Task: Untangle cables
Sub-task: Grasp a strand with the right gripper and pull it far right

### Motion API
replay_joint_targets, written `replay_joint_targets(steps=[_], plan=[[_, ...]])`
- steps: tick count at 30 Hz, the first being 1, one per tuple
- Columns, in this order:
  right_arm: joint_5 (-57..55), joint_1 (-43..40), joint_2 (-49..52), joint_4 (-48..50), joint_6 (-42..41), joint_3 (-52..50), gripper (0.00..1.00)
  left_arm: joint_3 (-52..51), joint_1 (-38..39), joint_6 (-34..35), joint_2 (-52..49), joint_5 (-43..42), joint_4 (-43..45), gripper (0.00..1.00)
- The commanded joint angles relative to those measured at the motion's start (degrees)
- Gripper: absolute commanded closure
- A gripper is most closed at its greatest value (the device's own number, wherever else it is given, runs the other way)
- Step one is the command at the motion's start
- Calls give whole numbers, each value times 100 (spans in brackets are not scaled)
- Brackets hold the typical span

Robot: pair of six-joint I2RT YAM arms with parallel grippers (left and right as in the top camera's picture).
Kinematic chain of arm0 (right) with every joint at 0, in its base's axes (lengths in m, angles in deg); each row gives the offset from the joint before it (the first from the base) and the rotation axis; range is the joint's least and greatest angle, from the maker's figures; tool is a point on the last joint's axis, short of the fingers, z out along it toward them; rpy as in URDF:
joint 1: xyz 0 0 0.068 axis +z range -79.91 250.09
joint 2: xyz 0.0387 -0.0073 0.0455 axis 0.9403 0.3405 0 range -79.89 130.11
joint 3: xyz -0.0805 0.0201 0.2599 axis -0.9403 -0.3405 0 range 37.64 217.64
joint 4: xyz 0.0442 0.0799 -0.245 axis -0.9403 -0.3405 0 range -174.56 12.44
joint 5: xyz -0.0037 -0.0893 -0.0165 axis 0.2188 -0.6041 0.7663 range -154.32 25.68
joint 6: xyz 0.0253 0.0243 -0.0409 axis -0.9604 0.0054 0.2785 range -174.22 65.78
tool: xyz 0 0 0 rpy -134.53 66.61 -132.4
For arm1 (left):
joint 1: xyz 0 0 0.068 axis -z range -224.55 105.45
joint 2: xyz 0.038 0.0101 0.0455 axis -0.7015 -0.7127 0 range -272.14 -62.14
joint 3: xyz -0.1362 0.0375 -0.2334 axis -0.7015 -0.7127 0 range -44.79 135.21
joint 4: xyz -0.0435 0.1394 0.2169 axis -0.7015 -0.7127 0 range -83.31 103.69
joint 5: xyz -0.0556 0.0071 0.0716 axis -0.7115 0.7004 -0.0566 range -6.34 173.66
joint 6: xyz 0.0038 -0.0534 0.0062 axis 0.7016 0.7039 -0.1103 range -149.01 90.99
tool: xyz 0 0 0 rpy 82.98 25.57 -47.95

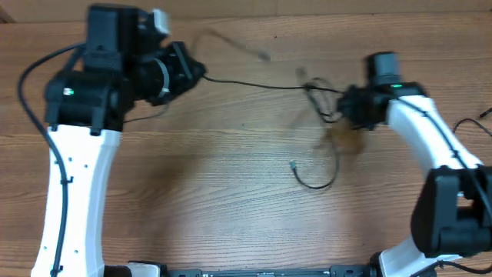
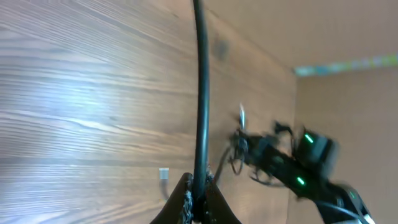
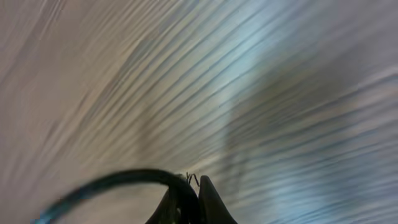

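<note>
A wooden tabletop (image 1: 192, 192) fills the overhead view, mid-brown with long grain lines and a few board seams running left to right. Pale light glares off its surface in both wrist views. A dark rail (image 1: 261, 272) lies along the near edge. Past the far edge stands a plain tan wall (image 2: 348, 106), crossed by a blurred greenish strip (image 2: 348, 64).

Above table (image 1: 192, 200), cable runs btwn left gripper (image 1: 198, 73) & right gripper (image 1: 344, 106), tangle nr right.

You cannot tell the strands apart in the cables (image 1: 318, 98) beside the right gripper (image 1: 352, 108); they are smeared. Its own camera gives a streaked table (image 3: 261, 93), with the fingers (image 3: 211, 200) cut off below.
</note>
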Motion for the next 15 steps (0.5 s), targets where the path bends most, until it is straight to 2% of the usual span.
replay_joint_targets(steps=[1, 7, 15], plan=[[-428, -785, -146, -13, 9, -2, 96, 125, -511, -160, 46, 164, -20, 96], [-382, -1491, -146, 227, 428, -2, 96, 125, -654, -369, 46, 212, -11, 96], [-254, -2052, -146, 599, 428, -2, 96, 125, -658, -671, 46, 608, -85, 96]])
